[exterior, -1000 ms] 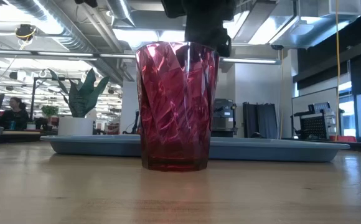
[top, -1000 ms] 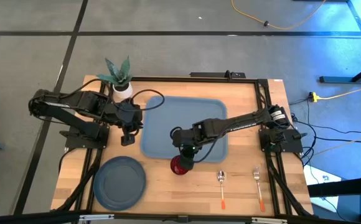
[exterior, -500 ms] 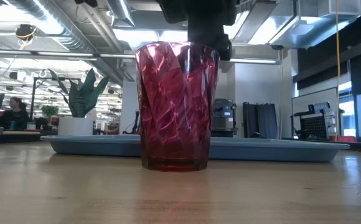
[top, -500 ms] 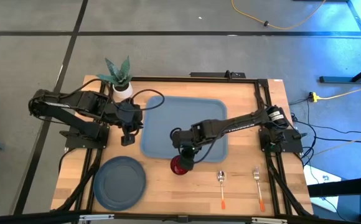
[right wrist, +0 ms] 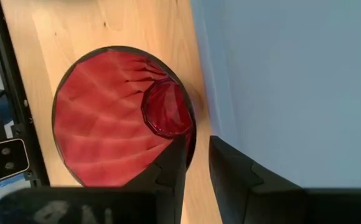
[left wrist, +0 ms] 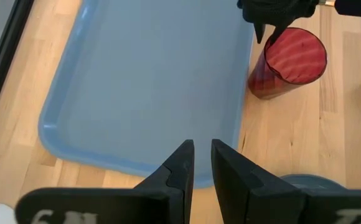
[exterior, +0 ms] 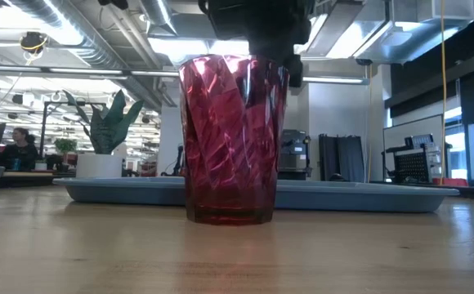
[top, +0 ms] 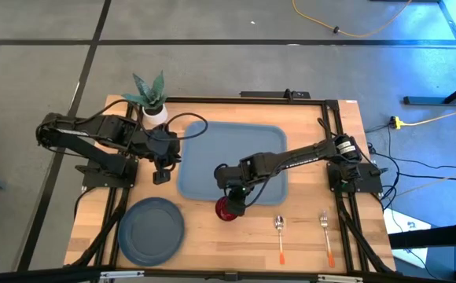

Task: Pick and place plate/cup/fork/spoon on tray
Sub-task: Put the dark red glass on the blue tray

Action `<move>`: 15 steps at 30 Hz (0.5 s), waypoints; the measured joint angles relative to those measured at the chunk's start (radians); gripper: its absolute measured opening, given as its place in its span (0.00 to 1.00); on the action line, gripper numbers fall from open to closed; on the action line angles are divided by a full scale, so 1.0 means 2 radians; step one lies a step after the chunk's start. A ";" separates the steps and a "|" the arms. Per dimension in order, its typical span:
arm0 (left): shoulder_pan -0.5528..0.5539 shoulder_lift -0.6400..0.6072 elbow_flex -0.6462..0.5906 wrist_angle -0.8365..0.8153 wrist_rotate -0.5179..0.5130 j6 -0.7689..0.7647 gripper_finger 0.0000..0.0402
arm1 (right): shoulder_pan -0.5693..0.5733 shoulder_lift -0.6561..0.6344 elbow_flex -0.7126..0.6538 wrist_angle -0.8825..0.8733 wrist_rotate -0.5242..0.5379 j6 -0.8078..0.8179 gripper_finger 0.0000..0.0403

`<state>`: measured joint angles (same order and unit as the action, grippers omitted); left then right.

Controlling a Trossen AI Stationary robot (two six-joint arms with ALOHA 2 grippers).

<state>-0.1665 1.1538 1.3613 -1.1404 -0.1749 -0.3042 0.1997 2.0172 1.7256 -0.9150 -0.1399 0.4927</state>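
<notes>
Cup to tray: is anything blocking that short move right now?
Nothing visible does. The cup stands upright on the table just outside the tray's near edge, right end effector at its rim. The tray surface beside it is bare.
</notes>
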 joint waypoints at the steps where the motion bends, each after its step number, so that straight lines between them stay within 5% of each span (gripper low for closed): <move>1: 0.000 0.000 0.000 0.000 0.000 0.000 0.12 | 0.000 0.001 0.000 0.001 0.002 0.000 0.18; 15: 0.000 0.000 0.000 0.000 0.000 0.001 0.12 | 0.000 0.037 0.000 0.004 -0.003 -0.003 0.18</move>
<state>-0.1665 1.1538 1.3613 -1.1408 -0.1749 -0.3032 0.1997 2.0917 1.7252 -0.9077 -0.1463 0.4871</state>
